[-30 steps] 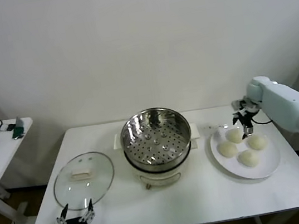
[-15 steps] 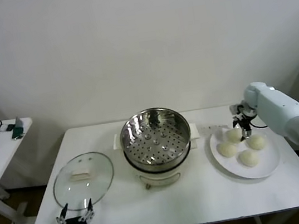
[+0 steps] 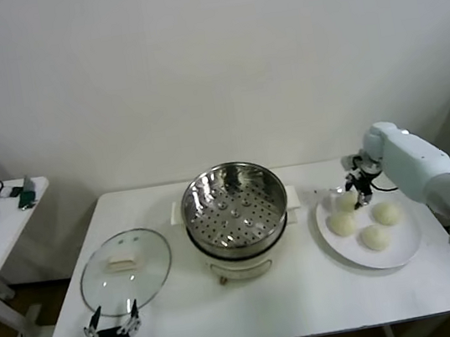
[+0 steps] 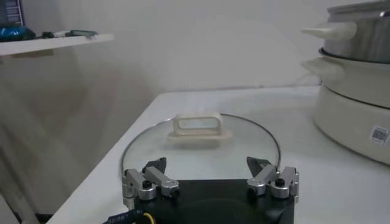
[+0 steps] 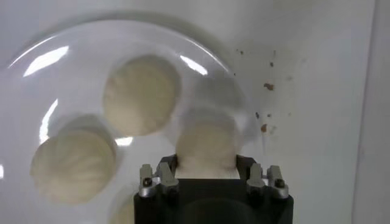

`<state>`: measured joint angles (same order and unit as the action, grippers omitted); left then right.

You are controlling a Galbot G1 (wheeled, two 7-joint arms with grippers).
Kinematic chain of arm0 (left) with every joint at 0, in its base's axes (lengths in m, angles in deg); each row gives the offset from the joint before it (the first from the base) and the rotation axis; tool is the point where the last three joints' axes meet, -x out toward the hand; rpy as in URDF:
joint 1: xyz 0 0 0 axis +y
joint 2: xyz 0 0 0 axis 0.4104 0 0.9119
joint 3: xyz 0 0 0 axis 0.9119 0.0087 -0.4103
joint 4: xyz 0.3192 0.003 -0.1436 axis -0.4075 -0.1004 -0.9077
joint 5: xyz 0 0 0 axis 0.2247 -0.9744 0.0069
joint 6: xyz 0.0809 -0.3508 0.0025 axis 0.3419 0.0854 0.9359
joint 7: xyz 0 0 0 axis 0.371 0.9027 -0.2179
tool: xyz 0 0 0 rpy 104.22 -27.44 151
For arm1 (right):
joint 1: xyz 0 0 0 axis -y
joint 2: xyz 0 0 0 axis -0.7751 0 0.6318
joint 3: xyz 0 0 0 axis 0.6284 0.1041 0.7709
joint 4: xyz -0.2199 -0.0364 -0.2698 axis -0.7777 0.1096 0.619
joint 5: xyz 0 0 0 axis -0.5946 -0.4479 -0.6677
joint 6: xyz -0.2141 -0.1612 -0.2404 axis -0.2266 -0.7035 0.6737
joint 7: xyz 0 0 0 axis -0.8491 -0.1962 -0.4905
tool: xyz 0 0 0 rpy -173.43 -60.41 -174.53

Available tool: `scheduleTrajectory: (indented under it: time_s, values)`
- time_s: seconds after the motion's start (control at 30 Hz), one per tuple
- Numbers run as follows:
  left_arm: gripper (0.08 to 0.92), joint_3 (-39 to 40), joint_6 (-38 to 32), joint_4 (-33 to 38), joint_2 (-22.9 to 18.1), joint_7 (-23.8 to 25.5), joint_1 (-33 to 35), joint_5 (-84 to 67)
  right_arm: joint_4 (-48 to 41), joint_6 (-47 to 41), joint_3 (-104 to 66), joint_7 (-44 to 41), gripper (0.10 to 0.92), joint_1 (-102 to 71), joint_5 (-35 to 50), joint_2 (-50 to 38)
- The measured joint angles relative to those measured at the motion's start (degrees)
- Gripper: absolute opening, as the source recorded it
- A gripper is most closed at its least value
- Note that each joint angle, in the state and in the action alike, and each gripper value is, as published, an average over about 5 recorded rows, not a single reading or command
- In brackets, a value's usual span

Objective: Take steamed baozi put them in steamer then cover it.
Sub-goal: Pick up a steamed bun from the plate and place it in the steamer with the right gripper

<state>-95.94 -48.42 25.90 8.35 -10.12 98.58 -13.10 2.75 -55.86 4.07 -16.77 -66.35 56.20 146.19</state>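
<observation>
In the right wrist view the right gripper (image 5: 206, 173) covers the lower part of the bun (image 5: 206, 145) between its fingers, and a fourth bun (image 5: 124, 212) is almost wholly cut off by the picture's edge. The plate (image 5: 36, 58) runs out of that picture too. In the left wrist view the left gripper (image 4: 211, 180) hides the lid's (image 4: 201, 149) near rim, and the steamer (image 4: 356, 91) is cut off at the edge.

We saw a white desk (image 3: 313, 304) carrying three things — the cover (image 3: 126, 270) lay flat near its left edge, the steamer (image 3: 236, 218) stood on its white base at centre, and a white plate (image 3: 402, 249) sat at the right.
</observation>
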Motion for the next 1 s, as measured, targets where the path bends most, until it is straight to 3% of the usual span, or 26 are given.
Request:
scheduleTrajectory:
  time_s: [0.3, 0.57, 0.77, 1.0]
  values:
    - [0.823, 0.2, -0.1, 0.0, -0.2, -0.1, -0.1, 0.0, 15.6, 3.6, 12.5, -1.6, 0.633, 17.2, 10.2, -1.0]
    - [0.823, 0.4, -0.5, -0.4, -0.2, -0.2, -0.4, 0.1, 29.3, 11.8, 19.1, -2.7, 0.635, 29.3, 14.7, 3.6]
    - [0.823, 0.6, -0.9, -0.5, -0.3, -0.3, -0.7, 0.1, 34.1, 17.7, 21.1, -1.4, 0.633, 31.0, 12.5, 8.8]
    - [0.823, 0.3, -1.5, -0.3, -0.1, -0.5, -0.5, 0.1, 33.0, 22.2, 21.5, 1.2, 0.636, 26.3, 4.6, 13.2]
